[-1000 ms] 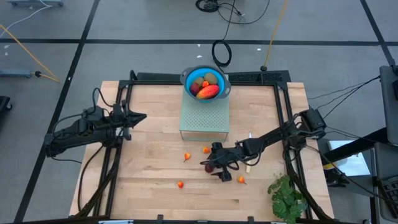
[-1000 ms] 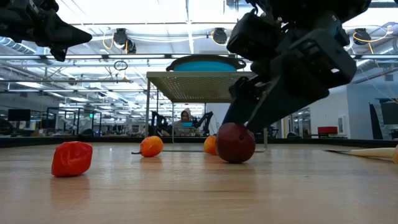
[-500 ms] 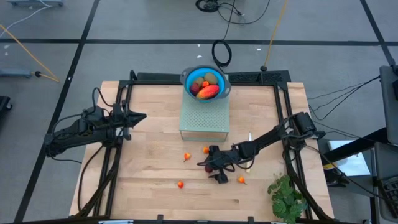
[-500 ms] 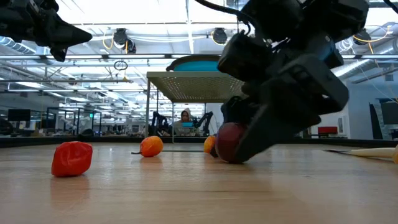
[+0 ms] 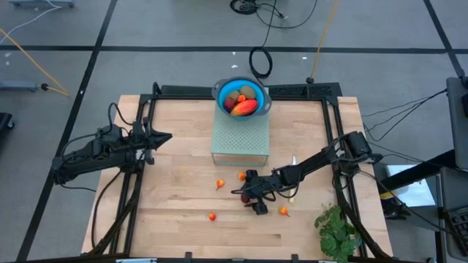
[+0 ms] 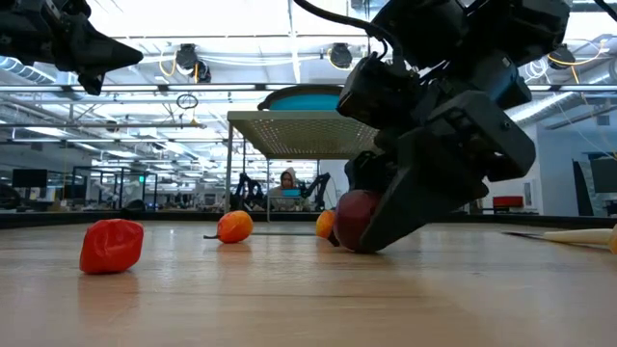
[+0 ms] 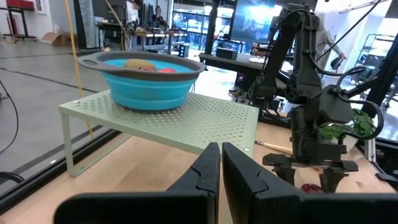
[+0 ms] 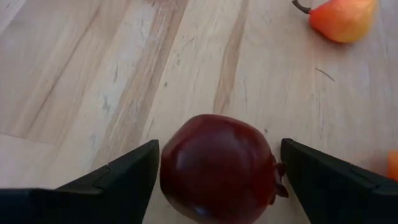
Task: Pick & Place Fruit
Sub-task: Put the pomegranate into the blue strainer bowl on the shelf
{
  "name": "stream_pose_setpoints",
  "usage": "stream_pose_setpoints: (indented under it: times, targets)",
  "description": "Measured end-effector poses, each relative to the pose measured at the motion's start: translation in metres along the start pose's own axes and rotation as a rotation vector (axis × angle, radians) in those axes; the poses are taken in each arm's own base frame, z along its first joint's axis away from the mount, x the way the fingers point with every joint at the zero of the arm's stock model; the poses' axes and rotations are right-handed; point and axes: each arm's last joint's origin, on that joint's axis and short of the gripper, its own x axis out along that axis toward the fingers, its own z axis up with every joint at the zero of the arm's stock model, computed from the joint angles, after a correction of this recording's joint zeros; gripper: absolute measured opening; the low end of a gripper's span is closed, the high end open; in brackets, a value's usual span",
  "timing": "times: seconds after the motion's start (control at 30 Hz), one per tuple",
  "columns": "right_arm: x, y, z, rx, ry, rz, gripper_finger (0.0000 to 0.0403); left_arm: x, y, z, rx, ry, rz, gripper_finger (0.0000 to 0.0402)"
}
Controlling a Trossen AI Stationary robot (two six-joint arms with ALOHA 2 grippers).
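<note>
Right wrist view: right gripper [image 8: 217,165] low on the table [image 5: 183,139], fingers spread around dark-red ball [image 8: 216,167], not clamped. Blue bowl [image 5: 221,90] on green rack holds mango [image 5: 244,107]. Left gripper [image 5: 165,136] closed, raised at left.

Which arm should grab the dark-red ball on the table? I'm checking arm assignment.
Right. The right gripper is already down at the table with its open fingers either side of the dark-red ball. The left gripper hangs shut, far across the table.

High view looks straight down on the bench [image 5: 183,219], low view level across it, both sharing the right gripper [image 5: 249,197].
</note>
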Motion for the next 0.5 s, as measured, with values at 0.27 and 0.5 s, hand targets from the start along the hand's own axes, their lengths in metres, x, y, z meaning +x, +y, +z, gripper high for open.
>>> stream_pose_setpoints:
  times: [0.27,0.5]
  targets:
    - [-0.005,0.0,0.001,0.021,0.01,0.002,0.0264,0.0,0.0,0.0,0.0,0.0,0.0,0.0017]
    - [-0.026,0.003,0.014,0.02,-0.017,0.008,0.0232,0.0,0.0,0.0,0.0,-0.004,-0.001,0.0017]
